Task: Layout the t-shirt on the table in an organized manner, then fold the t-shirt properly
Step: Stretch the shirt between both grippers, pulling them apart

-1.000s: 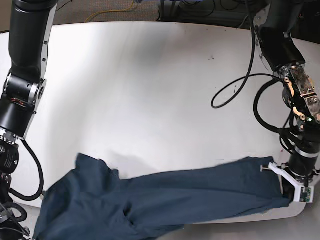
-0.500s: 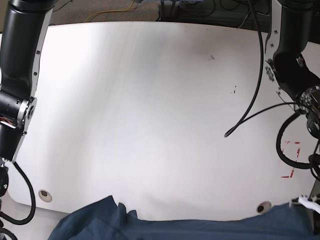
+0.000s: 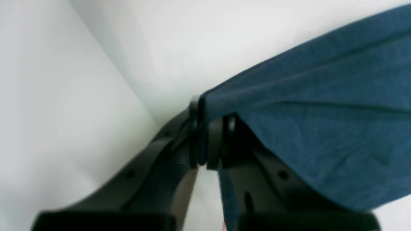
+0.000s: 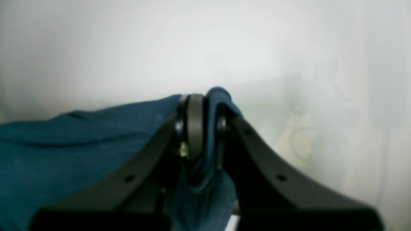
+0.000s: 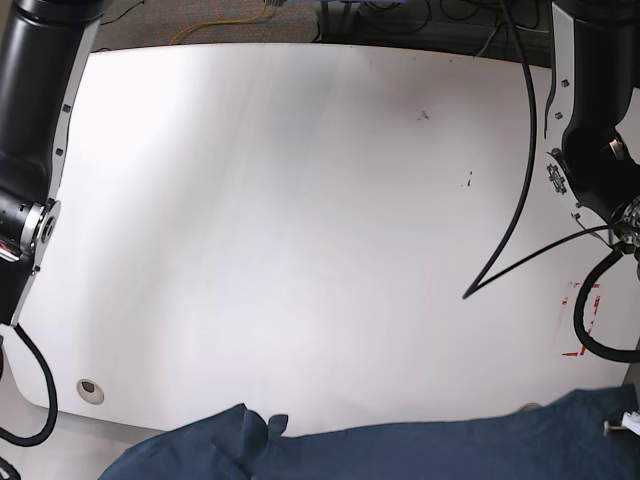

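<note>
- Left fingers pinching a hem edge of the t-shirt; right fingers clamped on a bunched corner.
- Shirt now pulled back to the near edge of the counter (mostly off it a second ago it already hung in the air).
- Stretched between both grips, probably readying for a fresh spread.

Surface: I see the table, glossy white.
Grommet: one round grommet hole, near-left corner.
Tape: red tape mark, right edge.
Specks: dark specks, far right.
</note>
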### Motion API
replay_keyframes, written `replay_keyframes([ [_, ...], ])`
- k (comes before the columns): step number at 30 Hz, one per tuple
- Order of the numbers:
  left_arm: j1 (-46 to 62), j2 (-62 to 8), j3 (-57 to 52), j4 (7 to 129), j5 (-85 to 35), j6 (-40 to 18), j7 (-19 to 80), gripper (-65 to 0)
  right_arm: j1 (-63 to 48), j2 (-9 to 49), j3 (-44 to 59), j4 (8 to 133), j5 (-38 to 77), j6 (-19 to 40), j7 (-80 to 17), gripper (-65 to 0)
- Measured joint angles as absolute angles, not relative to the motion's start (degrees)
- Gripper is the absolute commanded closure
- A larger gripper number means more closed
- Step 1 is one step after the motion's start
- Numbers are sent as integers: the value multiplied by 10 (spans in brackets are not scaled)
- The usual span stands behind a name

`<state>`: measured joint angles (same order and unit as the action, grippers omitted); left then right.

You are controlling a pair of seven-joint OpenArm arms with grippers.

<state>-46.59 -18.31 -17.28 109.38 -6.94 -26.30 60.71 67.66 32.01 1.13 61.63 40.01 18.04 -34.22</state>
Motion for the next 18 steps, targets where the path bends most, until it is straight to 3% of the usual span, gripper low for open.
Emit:
replay_keyframes([
  [13,-281,-147,-231,1091,-67,-313,569,0,469,356,13,693,445,177,-358,-2],
  [18,-203,-143,-232,1091,-62,-318,571,0,357,362,58,745,484,178,-351,-2],
])
